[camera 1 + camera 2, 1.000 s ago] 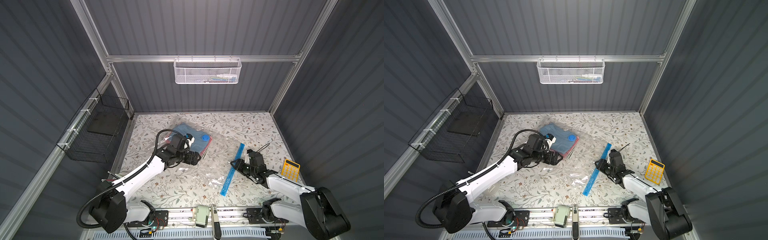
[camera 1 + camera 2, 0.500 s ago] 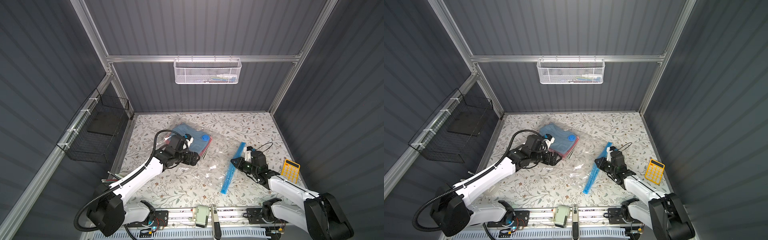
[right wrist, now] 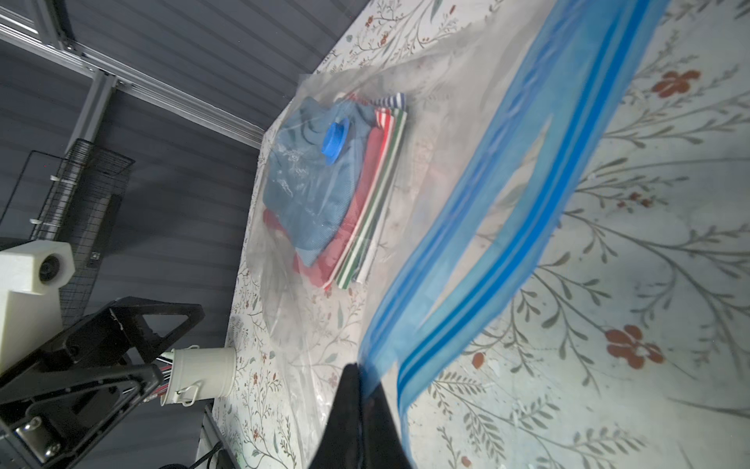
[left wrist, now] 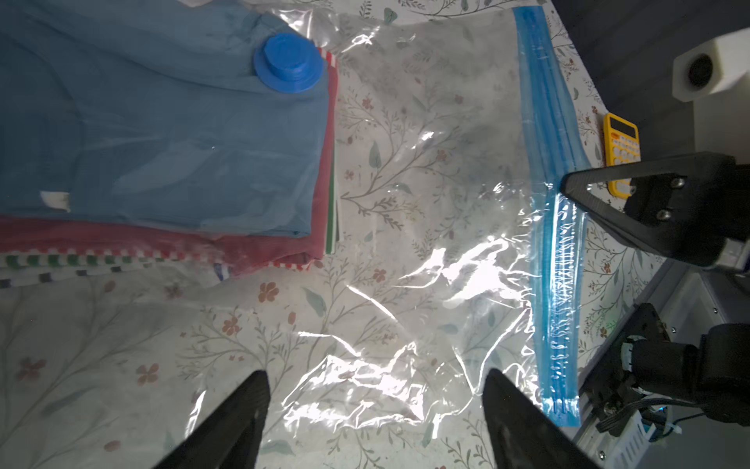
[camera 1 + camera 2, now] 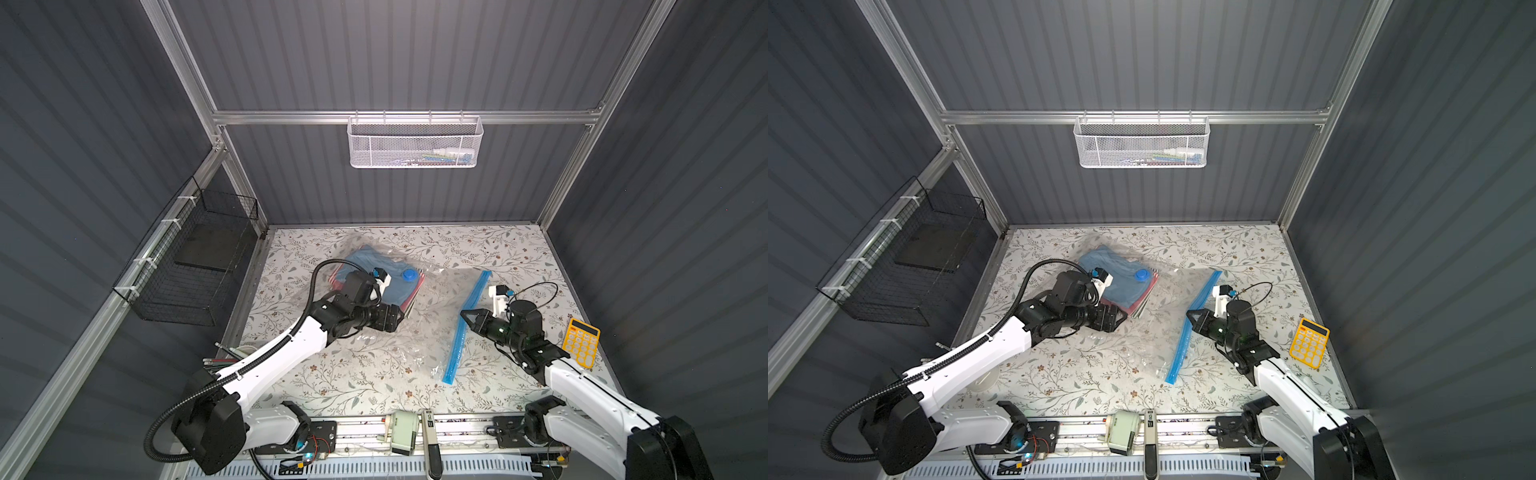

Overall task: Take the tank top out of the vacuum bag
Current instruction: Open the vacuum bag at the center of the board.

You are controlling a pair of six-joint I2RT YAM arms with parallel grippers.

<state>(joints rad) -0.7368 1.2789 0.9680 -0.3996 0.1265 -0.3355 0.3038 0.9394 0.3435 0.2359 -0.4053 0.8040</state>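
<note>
- Plastic of the vacuum bag (image 5: 419, 332) is clear and crinkled, lying flat mid-tabletop (image 5: 519, 257); a bright blue zip strip (image 5: 456, 353) edges it, and a round blue valve cap (image 5: 409, 274) sits over the folded clothes (image 5: 365, 259) inside.
- On the zip strip the right hand (image 5: 464, 312) is pinched together.
- Beside the clothes the left hand (image 5: 397, 322) is over clear plastic, fingers apart.

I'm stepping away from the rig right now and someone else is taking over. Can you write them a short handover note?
Right claw: shut, pinching the blue zip strip of the vacuum bag, partway along it.
Left claw: open, above the clear plastic beside the folded clothes, holding nothing.
Things: the clothes lie inside the bag, with the blue garment on top under the valve cap.
Done: the strip is gripped. In the right wrist view it looks parted near the claw.
Left: open the mouth, reach in and pull out the tank top. I cannot tell which piece that is.
</note>
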